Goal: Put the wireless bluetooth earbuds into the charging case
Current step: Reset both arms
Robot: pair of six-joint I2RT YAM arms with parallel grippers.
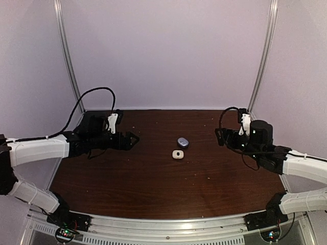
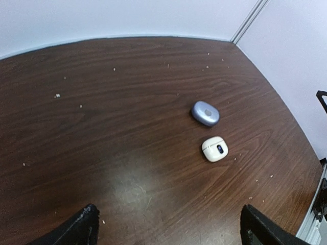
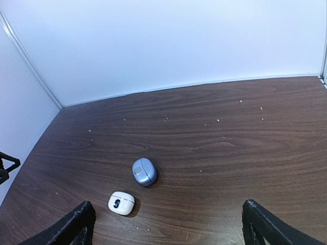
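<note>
Top external: left gripper (image 1: 134,139) at 9 o'clock and right gripper (image 1: 218,137) at 3 o'clock flank two charging cases mid-table (image 1: 127,178), well apart from both. The blue case (image 1: 183,142) sits just beside the white case (image 1: 178,154), at its 1 o'clock. Both lids look shut, and no earbuds are visible in any view (maybe inside, can't tell). Judged: nothing in hand. It's either pre-approach or job done. If buds are outstanding, the next move needs one arm to steady a case while the other lifts the lid.

Wrist cams give a closer view: both pincers spread wide and holding nothing, a dark mark on the white case's lid, and pale specks (image 2: 57,95) on the wood. Only the overhead shows both grippers whole.
</note>
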